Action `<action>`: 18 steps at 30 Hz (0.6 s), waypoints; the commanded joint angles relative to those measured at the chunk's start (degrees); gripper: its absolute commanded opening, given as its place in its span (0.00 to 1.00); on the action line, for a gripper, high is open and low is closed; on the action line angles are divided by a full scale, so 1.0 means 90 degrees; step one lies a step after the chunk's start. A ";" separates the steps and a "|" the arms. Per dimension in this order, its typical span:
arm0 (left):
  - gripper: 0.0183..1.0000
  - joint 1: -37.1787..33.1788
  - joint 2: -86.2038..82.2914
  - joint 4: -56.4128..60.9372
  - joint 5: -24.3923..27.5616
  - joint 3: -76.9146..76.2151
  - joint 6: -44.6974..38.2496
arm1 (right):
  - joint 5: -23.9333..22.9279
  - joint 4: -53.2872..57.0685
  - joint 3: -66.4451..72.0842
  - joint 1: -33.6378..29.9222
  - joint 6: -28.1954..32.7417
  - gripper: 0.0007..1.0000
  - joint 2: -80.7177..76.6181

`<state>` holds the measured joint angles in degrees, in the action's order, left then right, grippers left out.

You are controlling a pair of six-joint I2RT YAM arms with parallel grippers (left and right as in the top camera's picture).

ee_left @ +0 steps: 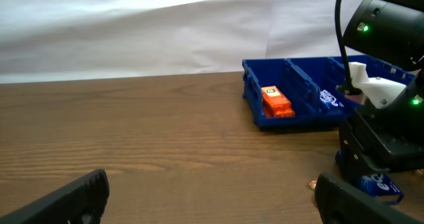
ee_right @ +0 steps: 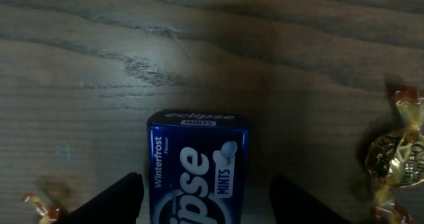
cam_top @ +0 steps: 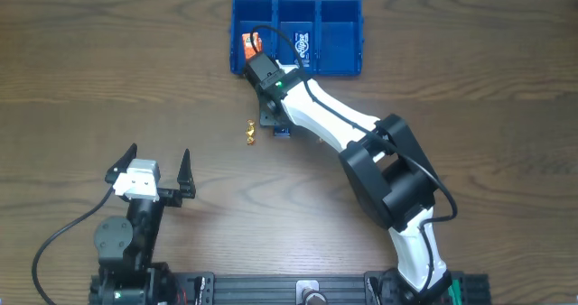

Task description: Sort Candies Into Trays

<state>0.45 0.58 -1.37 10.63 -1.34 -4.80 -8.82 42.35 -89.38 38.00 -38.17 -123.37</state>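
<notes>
Your right gripper (ee_right: 202, 201) hangs with fingers spread wide on either side of the mint box (ee_right: 197, 164), which lies on the table on the near side of the tray (cam_top: 343, 70), a gold candy (ee_right: 394, 154) to its left, while your left gripper (cam_top: 160, 150) sits wide open at near left.

Mint box (cam_top: 283, 131) between candies (cam_top: 250, 140); tray (cam_top: 341, 39) behind.

The counter (cam_top: 81, 61) was brown with dark wood grain. The tray (cam_top: 340, 43) was bright blue, and the candy pack (ee_left: 277, 101) in it was orange. The mint box (ee_right: 197, 168) was glossy dark blue with white lettering. The wrapped candy (ee_right: 395, 154) was gold. The right arm (cam_top: 325, 120) was white and black, and the left tool (cam_top: 160, 152) was black.
</notes>
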 commanded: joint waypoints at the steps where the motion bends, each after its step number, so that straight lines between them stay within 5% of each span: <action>1: 1.00 0.0012 -0.0036 -0.0216 0.0136 0.0119 -0.0087 | -0.0134 -0.0017 0.0027 0.0034 0.0051 0.61 -0.0163; 12: 1.00 0.0012 -0.0036 -0.0216 0.0136 0.0119 -0.0087 | -0.0104 -0.0136 0.0027 0.0034 0.0019 0.48 -0.0311; 18: 1.00 0.0012 -0.0036 -0.0216 0.0136 0.0119 -0.0087 | -0.0058 -0.0194 0.0027 0.0034 0.0002 0.25 -0.0316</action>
<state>0.45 0.58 -1.39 10.61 -1.34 -4.80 -8.84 40.49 -89.41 38.02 -38.28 -124.55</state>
